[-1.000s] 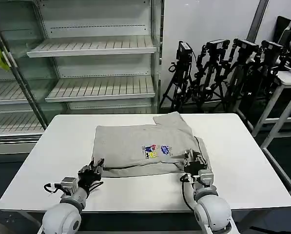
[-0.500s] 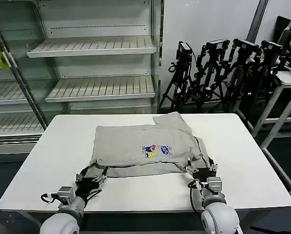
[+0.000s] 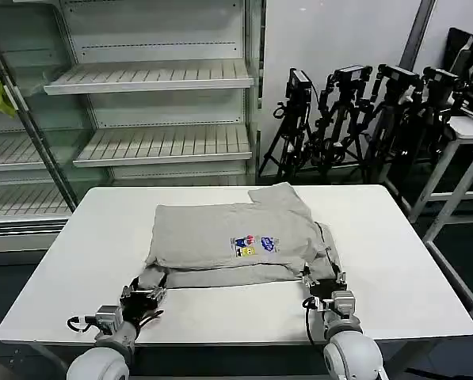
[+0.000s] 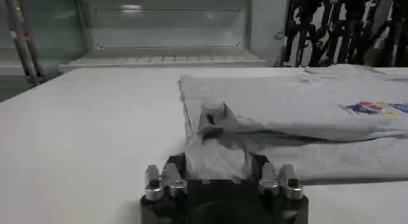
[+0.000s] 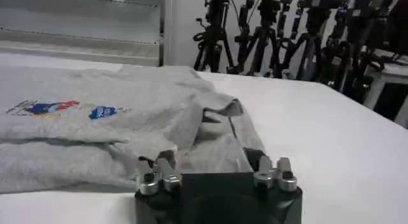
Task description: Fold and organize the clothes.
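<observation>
Lying in the middle of the white rectangular tabletop is a folded light grey soft cotton shirt with a small colourful chest print. The print faces up, a little to the robot's right of the shirt's centre. One folded part sticks out at the far right corner of the shirt, toward the row of black camera tripods that stands behind the tabletop. Under the top layer a second grey layer shows along the near edge.

Both arms are low at the near edge of the tabletop, one at each near corner of the shirt. The left gripper sits at the near left corner. In the left wrist view a bunch of the grey fabric is between its jaws, so the jaws are closed on the shirt's corner, and the cloth rises in a small crumpled peak just beyond them.

The right gripper sits at the near right corner. In the right wrist view the hem of the shirt runs between its jaws and is pinched there, with wrinkled fabric just behind.

Behind the tabletop stands a white open metal shelf unit.
</observation>
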Motion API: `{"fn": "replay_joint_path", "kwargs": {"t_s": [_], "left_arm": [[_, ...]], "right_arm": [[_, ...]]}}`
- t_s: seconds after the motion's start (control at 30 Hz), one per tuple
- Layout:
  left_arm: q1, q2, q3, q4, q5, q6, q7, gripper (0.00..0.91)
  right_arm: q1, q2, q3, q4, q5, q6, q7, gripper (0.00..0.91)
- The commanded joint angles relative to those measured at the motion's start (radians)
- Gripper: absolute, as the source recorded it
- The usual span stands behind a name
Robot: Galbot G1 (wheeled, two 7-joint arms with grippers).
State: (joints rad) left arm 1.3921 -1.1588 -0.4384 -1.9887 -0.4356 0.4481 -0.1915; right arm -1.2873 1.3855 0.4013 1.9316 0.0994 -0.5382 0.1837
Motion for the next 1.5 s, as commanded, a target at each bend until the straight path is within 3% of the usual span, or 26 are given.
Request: {"fn": "replay_joint_path", "kwargs": {"t_s": [0.03, 0.47, 0.63, 0.67, 0.7, 0.73, 0.93, 1.17, 1.3, 1.5], "left_arm": [[0.018, -0.001, 0.003, -0.026, 0.003, 0.006, 0.001, 0.04], [0.247, -0.005, -0.045, -0.289, 0.01, 0.02, 0.003, 0.05], [0.411, -0.021, -0.084, -0.39, 0.027, 0.024, 0.0, 0.05], [0.428, -0.019, -0.085, -0.398, 0.031, 0.02, 0.0, 0.05], [0.45, -0.014, -0.091, -0.409, 0.034, 0.016, 0.0, 0.141], [0.462, -0.011, -0.094, -0.416, 0.037, 0.015, -0.001, 0.907], [0.487, -0.013, -0.094, -0.467, 0.05, 0.06, -0.027, 0.907], [0.463, 0.012, -0.173, -0.571, 0.047, 0.096, -0.045, 0.907], [0.367, 0.06, -0.206, -0.572, -0.026, 0.117, -0.059, 0.907], [0.12, 0.114, -0.149, -0.386, -0.176, 0.129, -0.087, 0.907]], "right_arm": [[-0.089, -0.009, -0.001, 0.099, 0.001, -0.019, 0.002, 0.0], [-0.478, -0.061, 0.068, 0.393, -0.093, 0.039, 0.001, 0.0], [-0.586, -0.08, 0.12, 0.471, -0.098, 0.041, 0.001, 0.0], [-0.585, -0.086, 0.128, 0.476, -0.101, 0.035, 0.002, 0.101], [-0.581, -0.089, 0.134, 0.478, -0.099, 0.036, 0.0, 0.907], [-0.572, -0.093, 0.141, 0.483, -0.088, 0.039, -0.005, 0.907], [-0.526, -0.105, 0.209, 0.545, -0.029, 0.072, 0.013, 0.907], [-0.408, -0.181, 0.324, 0.573, 0.164, 0.023, 0.036, 0.907], [-0.175, -0.203, 0.251, 0.415, 0.184, -0.022, 0.063, 0.907], [0.182, -0.149, 0.033, 0.073, 0.143, -0.041, 0.085, 0.907]]}}
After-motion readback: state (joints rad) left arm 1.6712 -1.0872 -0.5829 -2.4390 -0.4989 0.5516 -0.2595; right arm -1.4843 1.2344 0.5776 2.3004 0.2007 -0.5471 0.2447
